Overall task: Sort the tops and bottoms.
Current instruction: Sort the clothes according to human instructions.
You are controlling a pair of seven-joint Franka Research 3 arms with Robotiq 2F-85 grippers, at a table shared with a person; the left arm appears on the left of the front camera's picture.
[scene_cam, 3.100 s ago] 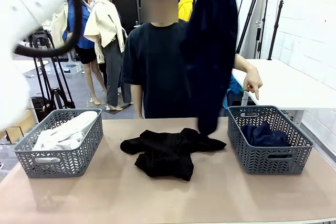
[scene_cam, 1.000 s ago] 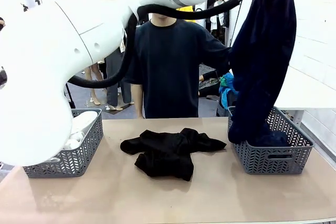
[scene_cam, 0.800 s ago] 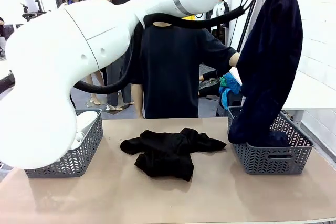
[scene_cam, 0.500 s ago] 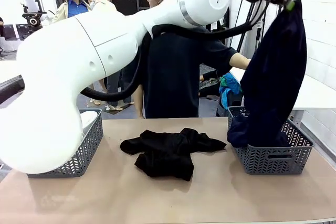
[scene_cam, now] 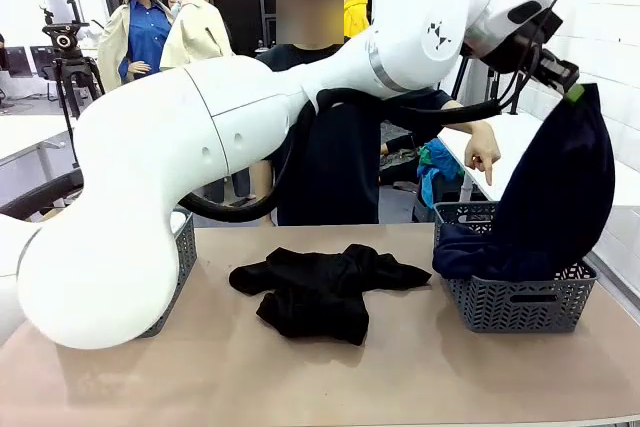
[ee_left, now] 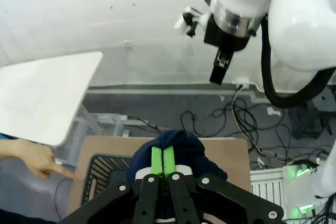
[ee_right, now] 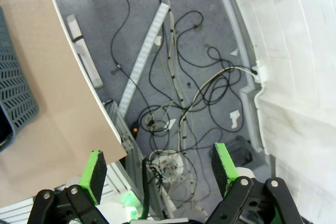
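- Far left: a grey plastic lattice basket (scene_cam: pixel 186 249), largely hidden behind the white left arm, more so than half a second ago;
- Middle: a crumpled black cloth garment (scene_cam: pixel 318 289) lies on the table, long axis left to right, unmoved;
- Right: a long navy blue cloth garment (scene_cam: pixel 560 197) hangs slanting from the left gripper (scene_cam: pixel 573 93), which is clamped on its top end; its lower end is heaped in the right grey basket (scene_cam: pixel 515 305), sunk lower than before;
- The right gripper (ee_right: pixel 160 167) gapes wide above floor cables, holding nothing.

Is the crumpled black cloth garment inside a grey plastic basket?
No, the black cloth garment lies crumpled on the tan tabletop.
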